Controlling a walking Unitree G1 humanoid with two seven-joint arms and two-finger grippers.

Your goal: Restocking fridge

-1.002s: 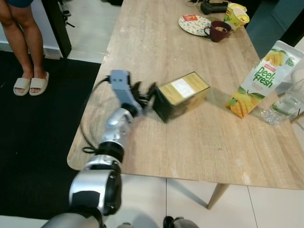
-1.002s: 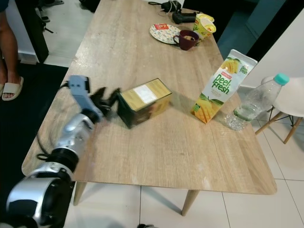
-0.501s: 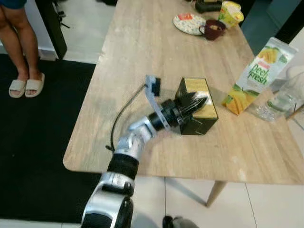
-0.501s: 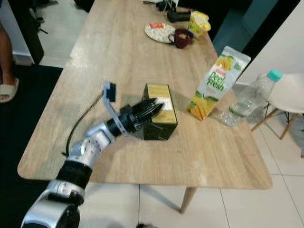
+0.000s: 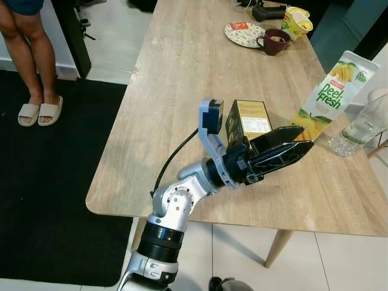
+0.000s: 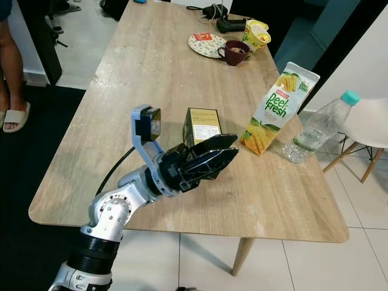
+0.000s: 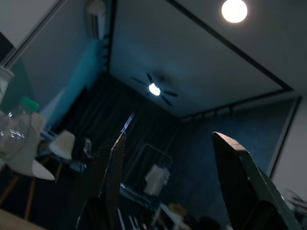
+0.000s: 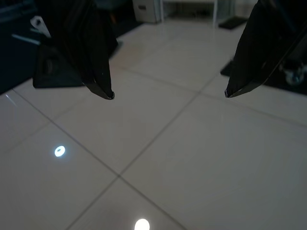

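left end effector (image 5: 306,136) open beside dark carton (image 5: 241,124) | right end effector (image 8: 168,93) open

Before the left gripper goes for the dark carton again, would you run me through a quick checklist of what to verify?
1. Left gripper empty: ok, nothing between its fingers, as the left wrist view confirms.
2. Fingers spread: ok, open, though raised above the table and aimed past the dark carton.
3. Dark carton within reach: ok, it lies on its side just beside the gripper.
4. Room around it: cannot tell; the juice carton stands tilted close on the right, with the bottle beyond.
5. Right gripper out of the way: ok, hanging open over the floor tiles.
6. Person clear: ok, standing off past the table's far left side.
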